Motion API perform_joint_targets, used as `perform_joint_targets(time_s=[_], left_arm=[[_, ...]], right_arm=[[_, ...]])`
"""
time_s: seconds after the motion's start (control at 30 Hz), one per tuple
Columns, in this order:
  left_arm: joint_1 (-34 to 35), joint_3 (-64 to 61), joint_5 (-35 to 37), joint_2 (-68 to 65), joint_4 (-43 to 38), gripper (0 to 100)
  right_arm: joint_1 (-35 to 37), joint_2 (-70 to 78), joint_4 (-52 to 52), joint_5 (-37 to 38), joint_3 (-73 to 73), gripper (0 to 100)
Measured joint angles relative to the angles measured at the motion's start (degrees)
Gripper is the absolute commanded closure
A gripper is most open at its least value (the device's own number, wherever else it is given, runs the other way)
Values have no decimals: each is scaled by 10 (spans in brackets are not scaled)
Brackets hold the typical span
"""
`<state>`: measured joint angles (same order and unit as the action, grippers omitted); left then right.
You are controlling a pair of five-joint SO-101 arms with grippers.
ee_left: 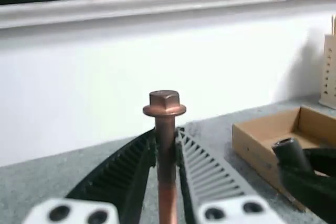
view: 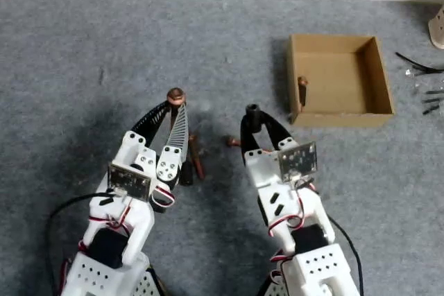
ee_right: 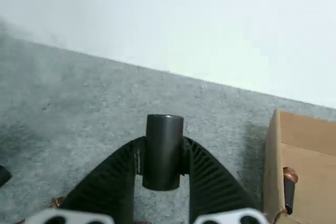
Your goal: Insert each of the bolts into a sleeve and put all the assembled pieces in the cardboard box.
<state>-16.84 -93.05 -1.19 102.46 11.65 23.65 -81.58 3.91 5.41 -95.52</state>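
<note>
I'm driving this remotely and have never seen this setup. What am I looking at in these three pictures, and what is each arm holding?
Two small robot arms sit side by side on a grey table. The high picture looks down on both; the other two come from a camera on each wrist. The left gripper has its fingers shut on a copper bolt, head up. The right gripper holds a black sleeve. Loose bolts lie between the arms. The cardboard box beyond the right arm has one piece leaning inside.
</note>
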Motion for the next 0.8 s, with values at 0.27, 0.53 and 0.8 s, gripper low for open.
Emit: perform_joint_targets(time_s=[0.27,0.53,0.8], left_arm=[[-86,0,66,5,0,995],[-94,25,259,11,-118,995],[-87,18,275,13,-242,995]], right_arm=[[31,-91,0,0,-5,993],[37,-138,-30,0,-5,992],[111,-138,-82,0,-5,992]])
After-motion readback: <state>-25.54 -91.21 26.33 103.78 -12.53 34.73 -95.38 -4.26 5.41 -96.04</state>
